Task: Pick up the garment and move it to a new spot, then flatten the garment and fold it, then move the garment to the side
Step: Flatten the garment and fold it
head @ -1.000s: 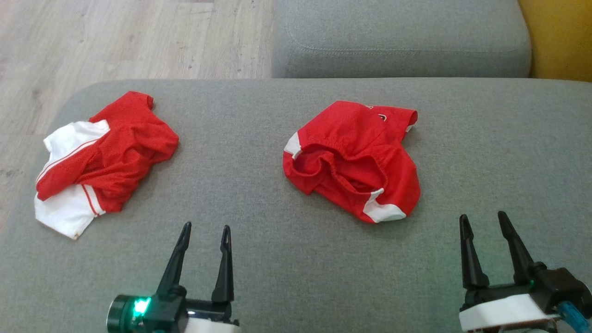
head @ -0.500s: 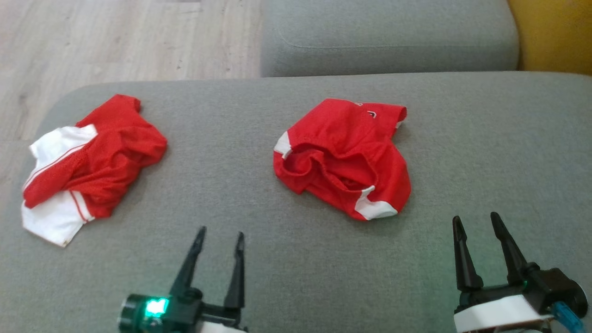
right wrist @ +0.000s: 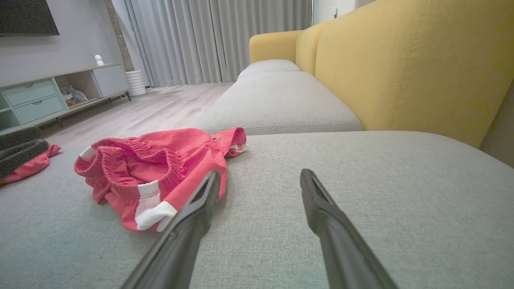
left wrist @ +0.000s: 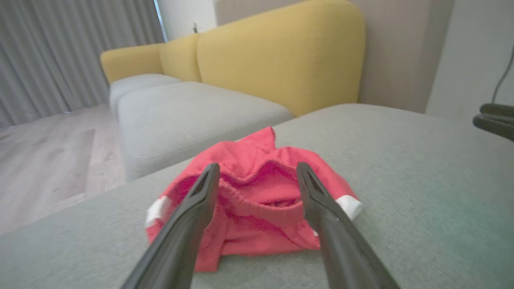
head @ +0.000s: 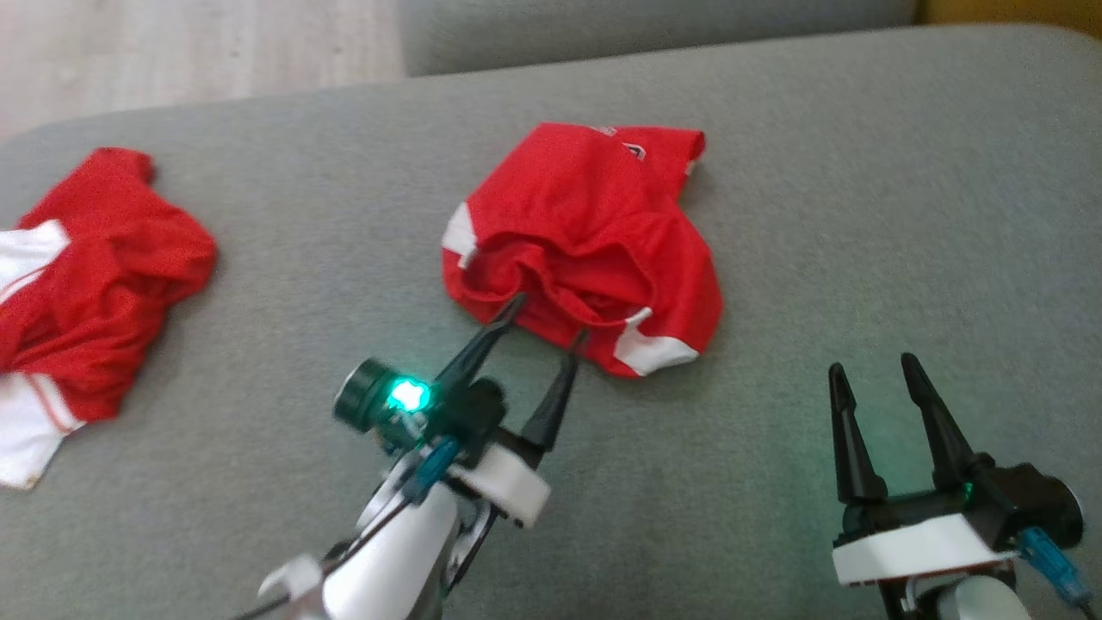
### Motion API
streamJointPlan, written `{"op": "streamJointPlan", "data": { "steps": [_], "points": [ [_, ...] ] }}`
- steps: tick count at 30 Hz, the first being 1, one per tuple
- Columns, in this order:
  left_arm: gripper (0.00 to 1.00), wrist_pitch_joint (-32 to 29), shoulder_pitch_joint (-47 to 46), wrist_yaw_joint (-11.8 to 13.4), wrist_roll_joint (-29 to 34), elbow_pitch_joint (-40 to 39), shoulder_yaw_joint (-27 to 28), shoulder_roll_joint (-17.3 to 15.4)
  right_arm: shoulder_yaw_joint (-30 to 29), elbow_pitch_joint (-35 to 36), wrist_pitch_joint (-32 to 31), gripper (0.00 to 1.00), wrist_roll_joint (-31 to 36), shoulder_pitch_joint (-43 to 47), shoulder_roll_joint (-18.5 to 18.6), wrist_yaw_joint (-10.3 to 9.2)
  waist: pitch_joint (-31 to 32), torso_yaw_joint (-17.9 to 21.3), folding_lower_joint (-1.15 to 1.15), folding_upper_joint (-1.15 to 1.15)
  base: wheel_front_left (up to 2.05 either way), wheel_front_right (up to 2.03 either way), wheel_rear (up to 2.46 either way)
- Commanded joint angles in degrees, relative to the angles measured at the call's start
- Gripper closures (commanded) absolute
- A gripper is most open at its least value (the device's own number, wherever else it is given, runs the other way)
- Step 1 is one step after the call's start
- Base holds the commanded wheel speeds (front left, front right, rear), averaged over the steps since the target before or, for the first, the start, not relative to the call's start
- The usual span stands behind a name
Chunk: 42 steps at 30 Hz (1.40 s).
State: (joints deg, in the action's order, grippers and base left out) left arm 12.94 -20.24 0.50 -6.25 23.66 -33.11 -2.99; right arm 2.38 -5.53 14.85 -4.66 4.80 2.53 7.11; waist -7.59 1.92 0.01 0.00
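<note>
On the middle of the grey cushion [head: 861, 215] lie the red shorts [head: 585, 250], crumpled, elastic waistband bunched and gaping toward the robot, white trim at 2 corners; left gripper [head: 547, 319] empty, jaws spread wide, tips at the near waistband edge with 1 finger on either side of the ridge, likely set to pinch that thick fold as the surest hold; contact not resolvable; right gripper [head: 869, 365] equally wide and empty over bare cushion, well apart from the shorts, probably in reserve; red-and-white garment [head: 95, 275] at the left end, well apart.
</note>
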Motion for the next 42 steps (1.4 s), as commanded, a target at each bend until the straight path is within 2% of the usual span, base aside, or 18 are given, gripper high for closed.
{"op": "streamJointPlan", "data": {
  "steps": [1, 7, 12, 18, 19, 20, 21, 22, 26, 32, 36, 42],
  "points": [
    [0.0, -1.0, -3.3, -0.8, -0.6, -0.1, 0.1, 0.1, 1.6, 1.8, 0.2, 0.0, 0.5, -2.2, 0.3, 0.37, -1.8, 2.0, -0.01, 0.0, 0.0, 0.0, 0.0],
    [0.0, -6.9, -11.4, -3.3, -0.9, 4.4, -5.5, 0.1, 2.1, 1.8, 0.2, 0.0, 0.8, -3.2, 0.3, 0.37, -3.6, 5.0, -0.01, 0.0, 0.0, 0.0, 0.0],
    [0.0, -11.8, -14.3, -4.7, -0.8, 7.4, -7.6, 0.1, 2.1, 1.6, 0.2, 0.0, 0.7, -3.4, 0.3, 0.37, -3.9, 7.2, -0.01, 0.0, 0.0, 0.0, 0.0],
    [0.0, -15.2, -15.6, -3.6, -0.4, 11.2, -7.8, -0.8, 2.4, 1.6, 0.2, 0.0, 0.2, -3.6, 0.3, 0.37, -4.0, 9.2, -0.01, 0.0, 0.0, 0.0, 0.0],
    [0.36, -15.5, -15.6, -3.6, -0.7, 11.6, -7.7, -0.8, 2.3, 1.6, 0.2, 0.0, 0.1, -3.5, 0.3, 0.37, -4.0, 9.3, -0.01, 0.0, 0.0, 0.0, 0.0],
    [0.6, -15.5, -15.6, -3.4, -0.9, 11.8, -7.5, -0.8, 2.3, 1.7, 0.2, 0.0, 0.1, -3.5, 0.3, 0.37, -4.0, 9.5, -0.01, 0.0, 0.0, 0.0, 0.0],
    [0.75, -15.6, -15.5, -3.1, -1.1, 12.0, -7.3, -0.9, 2.3, 1.7, 0.2, 0.0, 0.1, -3.4, 0.3, 0.37, -4.0, 9.6, -0.01, 0.0, 0.0, 0.0, 0.0],
    [1.0, -15.8, -15.5, -3.0, -1.3, 12.3, -7.2, -1.0, 2.3, 1.7, 0.2, 0.0, 0.0, -3.4, 0.3, 0.37, -4.0, 9.7, -0.01, 0.0, 0.0, 0.0, 0.0],
    [1.0, -15.6, -15.8, -3.6, -2.6, 12.5, -6.9, -1.1, 2.4, 1.5, 0.2, 0.0, -0.2, -3.3, 0.3, 0.37, -3.8, 9.9, -0.01, 0.0, 0.0, 0.0, 0.0],
    [1.0, -13.2, -20.0, -6.5, -5.7, 9.6, -7.9, -0.6, 3.0, 1.3, 0.2, 0.0, -0.6, -3.6, 0.3, 0.37, -2.7, 10.2, -0.01, 0.0, 0.0, 0.0, 0.0],
    [1.0, -14.0, -25.1, -7.6, -9.0, 7.2, -8.7, -0.4, 3.6, 1.2, 0.2, 0.0, -1.3, -3.5, 0.3, 0.37, -1.6, 11.2, -0.01, 0.0, 0.0, 0.0, 0.0],
    [1.0, -15.1, -36.7, -8.0, -16.1, 2.3, -10.3, -0.5, 4.4, 0.8, 0.2, 0.0, -2.1, -2.7, 0.3, 0.37, 0.1, 12.6, -0.01, 0.0, 0.0, 0.0, 0.0]
  ]
}}
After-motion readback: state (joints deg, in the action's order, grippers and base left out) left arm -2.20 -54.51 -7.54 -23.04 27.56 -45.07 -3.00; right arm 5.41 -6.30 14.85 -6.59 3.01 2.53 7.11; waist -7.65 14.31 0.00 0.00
